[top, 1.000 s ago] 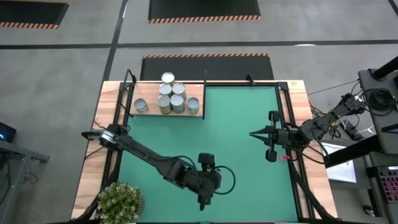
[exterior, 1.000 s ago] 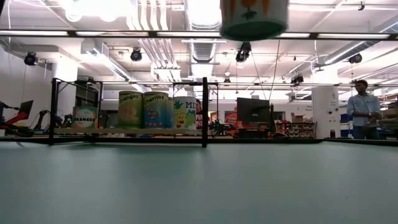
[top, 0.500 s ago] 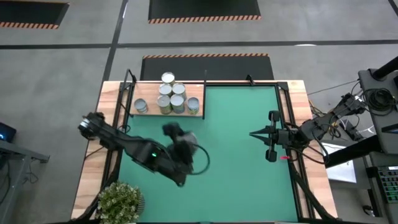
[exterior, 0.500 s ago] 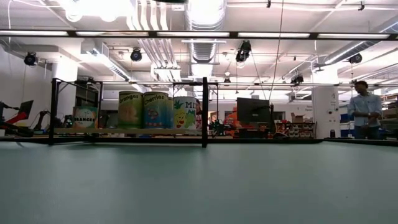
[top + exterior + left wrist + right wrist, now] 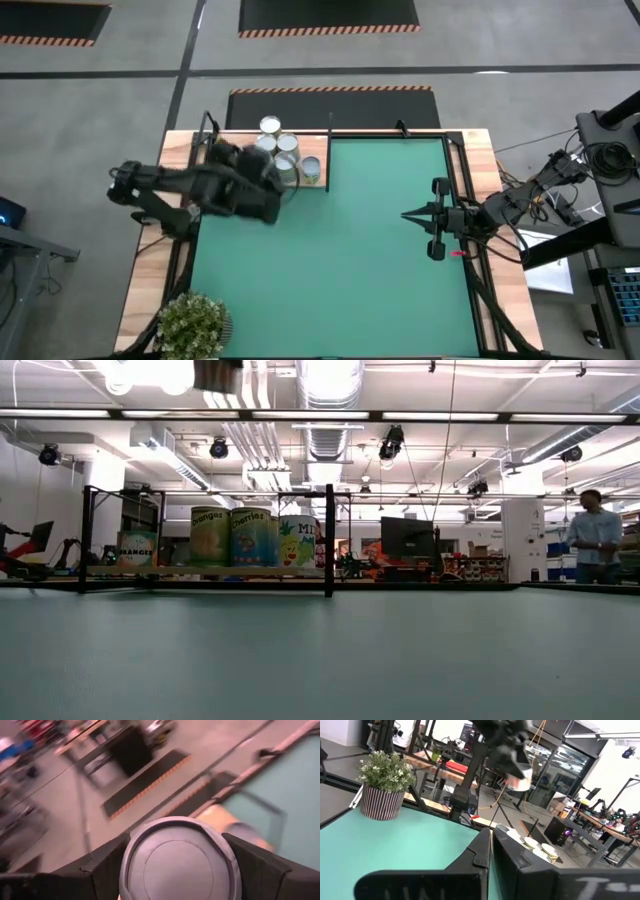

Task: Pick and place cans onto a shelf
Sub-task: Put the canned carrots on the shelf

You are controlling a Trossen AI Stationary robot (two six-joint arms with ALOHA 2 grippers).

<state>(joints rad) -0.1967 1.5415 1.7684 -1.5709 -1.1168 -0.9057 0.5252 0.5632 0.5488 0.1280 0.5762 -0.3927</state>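
Note:
Several cans [image 5: 285,150] stand on their bases on the light-wood shelf [image 5: 312,148] at the table's far left. The low view shows them in a row [image 5: 252,537]. My left gripper [image 5: 262,188] hovers at the shelf's near edge, shut on one more can [image 5: 180,865]. The right wrist view shows this can high above the mat [image 5: 520,782]. My right gripper [image 5: 405,214] waits shut near the table's right edge, holding nothing. My left gripper pinches the can's round side wall [image 5: 127,865] between its two fingers, one finger [image 5: 105,867] on each side. The can's silvery round end faces back toward the wrist. The can is lifted clear of mat and shelf.
A black frame with upright posts [image 5: 329,540] runs around the shelf and along the green mat [image 5: 340,260]. A potted plant [image 5: 195,322] stands at the near left corner. A person [image 5: 597,540] stands in the room beyond the table.
My left gripper has carried the can from the mat's near middle toward the far left, up to the shelf's near edge. It has risen and turned on the way, still shut on the can. In the low view the can has moved left and farther off, still partly showing at the top edge.

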